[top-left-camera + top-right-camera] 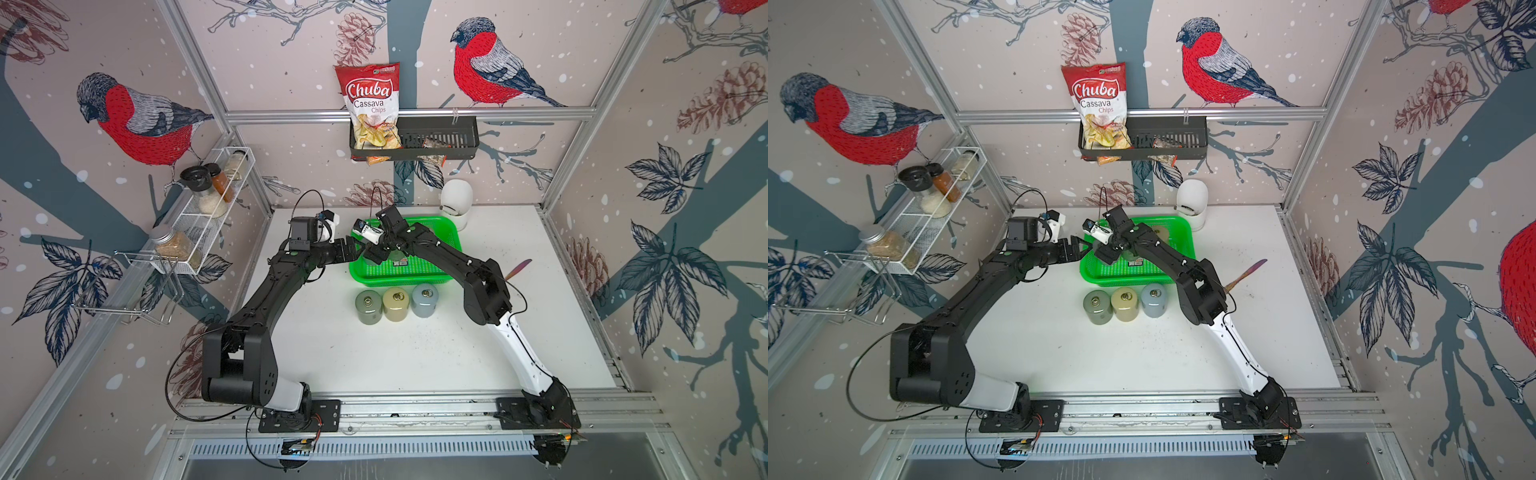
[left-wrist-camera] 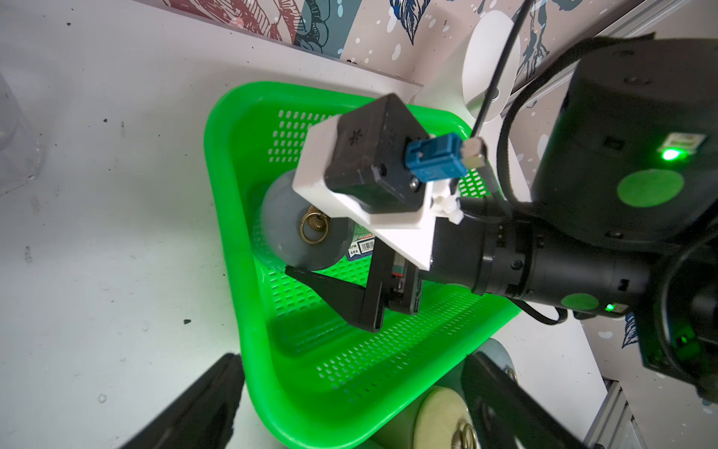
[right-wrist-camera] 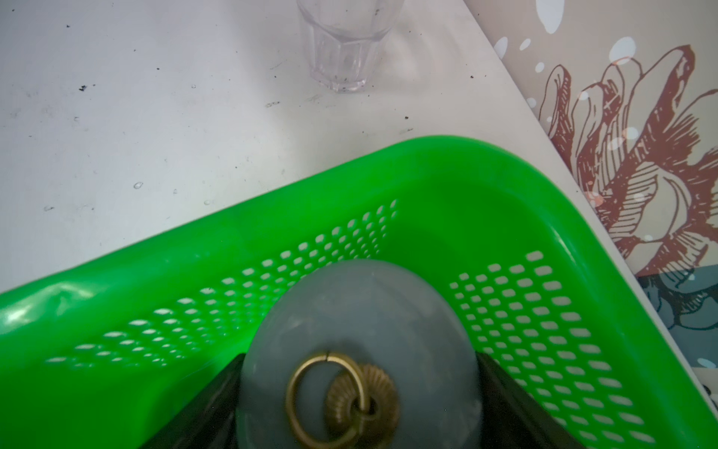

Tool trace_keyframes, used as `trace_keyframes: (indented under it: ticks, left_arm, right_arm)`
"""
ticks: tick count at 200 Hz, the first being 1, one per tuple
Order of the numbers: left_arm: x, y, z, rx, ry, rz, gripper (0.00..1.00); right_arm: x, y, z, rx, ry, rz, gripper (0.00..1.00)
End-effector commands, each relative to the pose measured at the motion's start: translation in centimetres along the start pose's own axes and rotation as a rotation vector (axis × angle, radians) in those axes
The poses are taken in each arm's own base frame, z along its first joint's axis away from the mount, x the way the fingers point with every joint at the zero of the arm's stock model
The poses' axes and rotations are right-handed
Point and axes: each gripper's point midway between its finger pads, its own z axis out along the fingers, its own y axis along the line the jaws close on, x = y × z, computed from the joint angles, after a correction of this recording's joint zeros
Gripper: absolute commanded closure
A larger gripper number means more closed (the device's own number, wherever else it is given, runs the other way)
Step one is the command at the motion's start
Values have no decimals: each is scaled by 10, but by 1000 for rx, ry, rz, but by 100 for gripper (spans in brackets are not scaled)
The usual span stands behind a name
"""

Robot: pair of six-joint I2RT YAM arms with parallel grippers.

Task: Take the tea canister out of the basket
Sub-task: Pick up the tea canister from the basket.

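Closest to your right wrist camera sat the tea canister (image 3: 357, 330), its grey domed lid topped by a brass ring (image 3: 330, 396) lying flat. You had the right claw (image 3: 361, 359) clamped on it, with a black finger pressed against each side of the lid. The canister was inside the green basket (image 3: 447, 167), in its left part and near the perforated wall. Whether its base touched the basket floor could not be told from these views. From your left wrist camera, a barcode sticker (image 2: 361, 247) showed on the basket floor just beside the canister.

Your left claw (image 2: 351, 357) stood wide open and held nothing. It hung high at the basket's left side, and the basket's corner showed between its fingers.

On the white surface (image 1: 415, 353), just in front of the basket, a row of three canisters (image 1: 395, 304) stood touching side by side: olive, cream and blue-grey. A clear glass (image 3: 345, 50) stood on the surface beyond the basket's left rim, apart from it.
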Motion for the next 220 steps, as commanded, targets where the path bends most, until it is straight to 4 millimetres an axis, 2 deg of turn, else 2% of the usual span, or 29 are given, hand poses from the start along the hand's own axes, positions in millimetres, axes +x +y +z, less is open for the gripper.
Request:
trace_keyframes:
  ticks: [1, 20, 52, 89, 140, 160, 211, 220]
  left_arm:
    - [-5, -2, -3, 6, -21, 14, 8]
    - [-5, -2, -3, 6, -21, 12, 8]
    - [-3, -2, -5, 3, -20, 13, 8]
    - [-2, -2, -4, 5, -20, 9, 8]
    - [-3, -2, -4, 4, -23, 7, 8]
    - [-2, -2, -4, 6, -20, 5, 8]
    - [-1, -6, -8, 18, -23, 3, 8]
    - [0, -7, -10, 21, -25, 3, 8]
  right_arm:
    - [13, 11, 1, -42, 41, -8, 14]
    - [19, 10, 4, -42, 54, 7, 13]
    - [19, 13, 4, -62, 51, 26, 12]
    - [26, 11, 13, -50, 71, 36, 5]
    - [15, 6, 10, -37, 34, 41, 6]
    - [15, 9, 11, -50, 33, 47, 15]
    - [6, 10, -3, -64, 1, 84, 53]
    - [3, 10, -8, -64, -10, 84, 57]
